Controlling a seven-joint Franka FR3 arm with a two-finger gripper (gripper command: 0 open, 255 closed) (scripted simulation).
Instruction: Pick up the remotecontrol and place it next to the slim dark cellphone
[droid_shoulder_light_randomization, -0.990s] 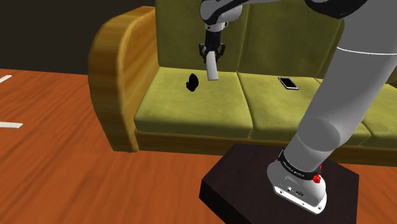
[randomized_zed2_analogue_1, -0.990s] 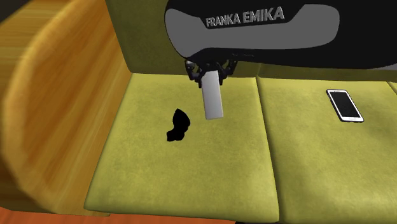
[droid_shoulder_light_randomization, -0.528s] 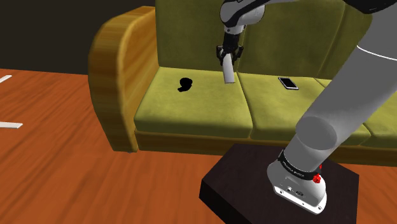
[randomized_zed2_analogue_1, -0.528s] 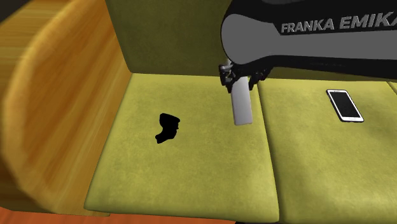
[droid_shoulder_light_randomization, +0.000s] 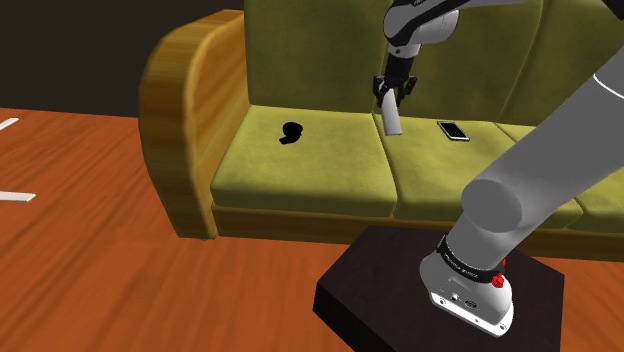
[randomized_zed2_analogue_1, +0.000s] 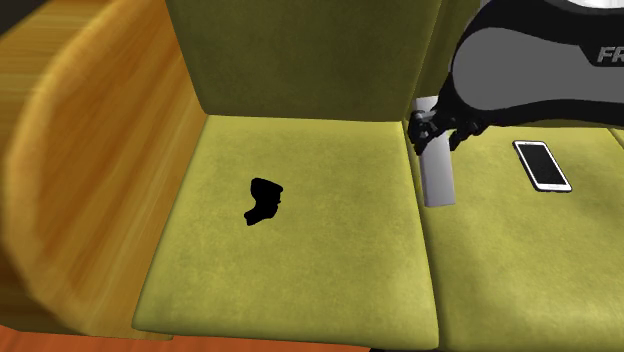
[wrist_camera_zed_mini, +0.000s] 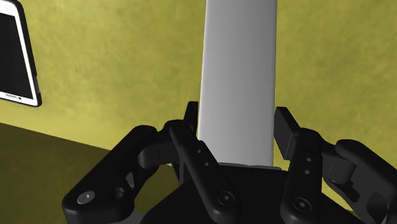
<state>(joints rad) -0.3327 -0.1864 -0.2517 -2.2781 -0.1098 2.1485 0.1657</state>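
- The remote (randomized_zed2_analogue_1: 438, 180), a plain grey bar, hangs upright in the air, clear of the seat. It is short of the phone (randomized_zed2_analogue_1: 542, 165), on the phone's armrest (droid_shoulder_light_randomization: 180, 120) side.
- The end effector (wrist_camera_zed_mini: 238, 124) is clamped on the remote's upper end, with its fingers (wrist_camera_zed_mini: 186, 135) pressing on opposite sides.
- The phone lies flat on the sofa (droid_shoulder_light_randomization: 300, 170), dark screen up in a pale frame, with bare cushion around it.
- My advice: carry the remote across at this height and stop just beside the phone, never over it. Lower it until it rests on the cushion before letting go, since the soft seat may tip it.
- A black shape (randomized_zed2_analogue_1: 263, 200) lies farther from the phone, beyond the remote, probably out of the path.
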